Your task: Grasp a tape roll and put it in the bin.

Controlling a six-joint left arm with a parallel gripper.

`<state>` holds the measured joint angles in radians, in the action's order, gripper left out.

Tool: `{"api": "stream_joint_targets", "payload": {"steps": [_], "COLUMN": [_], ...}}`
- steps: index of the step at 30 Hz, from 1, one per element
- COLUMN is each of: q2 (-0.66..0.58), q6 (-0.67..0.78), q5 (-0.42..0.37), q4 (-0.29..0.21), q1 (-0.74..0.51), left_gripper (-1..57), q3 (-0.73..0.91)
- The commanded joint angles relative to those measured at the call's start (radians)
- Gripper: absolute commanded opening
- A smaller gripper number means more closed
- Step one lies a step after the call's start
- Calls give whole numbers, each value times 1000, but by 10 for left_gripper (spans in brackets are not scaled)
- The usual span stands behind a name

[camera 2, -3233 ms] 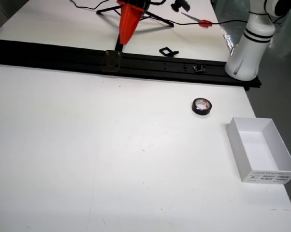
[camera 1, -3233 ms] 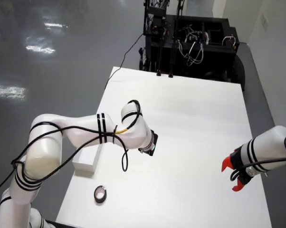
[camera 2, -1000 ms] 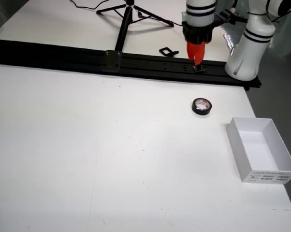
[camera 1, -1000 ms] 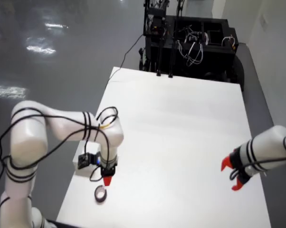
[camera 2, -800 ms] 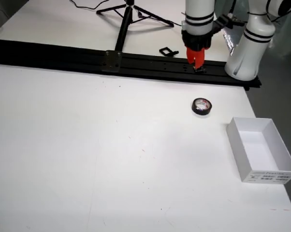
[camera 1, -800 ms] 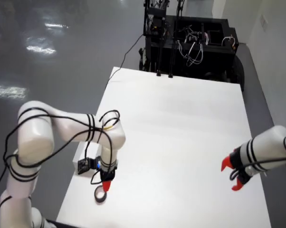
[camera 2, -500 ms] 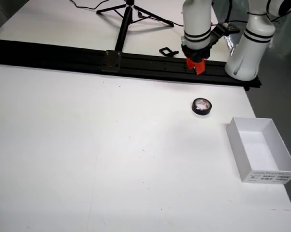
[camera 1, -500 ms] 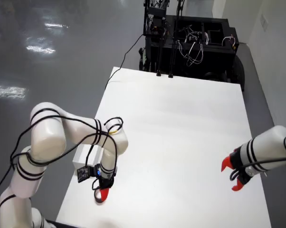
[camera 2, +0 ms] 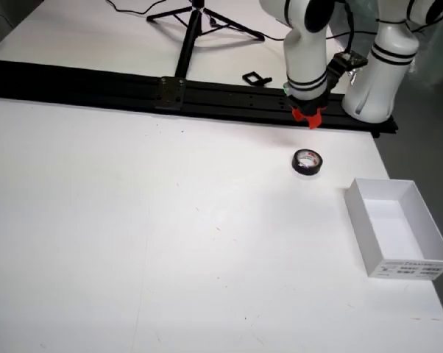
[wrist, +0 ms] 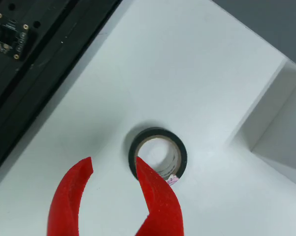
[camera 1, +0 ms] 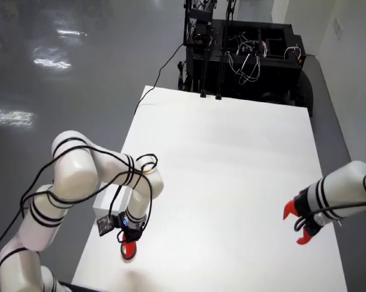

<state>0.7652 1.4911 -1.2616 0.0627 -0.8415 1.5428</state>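
Red fingers point(wrist: 72, 196) fill the bottom of the wrist view, curving up from the lower edge with a clear gap between their tips; the gripper point(wrist: 113, 164) is spread open and holds nothing. Its right-hand finger overlaps the lower left rim of the tape roll point(wrist: 158, 153) as seen from this camera; whether it touches the roll cannot be told. That roll, black outside with a pale core, lies flat on the white table point(wrist: 187, 64) at lower centre. Along the upper left runs a black rail point(wrist: 35, 69), and at the right edge stands a corner of the white bin point(wrist: 281, 128).

In the overhead view the working arm point(camera 1: 79, 176) sits at lower left, its gripper point(camera 1: 129, 248) pointing down near the table's edge, while a second arm point(camera 1: 335, 194) with red fingers hangs at the right.

In the side view the gripper point(camera 2: 308, 116) hovers at upper right, the tape roll point(camera 2: 307, 162) just below it in the frame, and the open bin point(camera 2: 427, 261) further right, well apart from the roll.
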Motion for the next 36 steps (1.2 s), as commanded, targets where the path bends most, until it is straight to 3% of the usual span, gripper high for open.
{"api": "stream_joint_targets", "payload": {"steps": [1, 10, 36], "q2": [121, 135, 157], "q6": [37, 58, 70], "q5": [114, 168, 189], "q4": [54, 88, 72], "q1": [47, 41, -17], "left_gripper": [196, 197, 194], "q3": [2, 2, 2]}}
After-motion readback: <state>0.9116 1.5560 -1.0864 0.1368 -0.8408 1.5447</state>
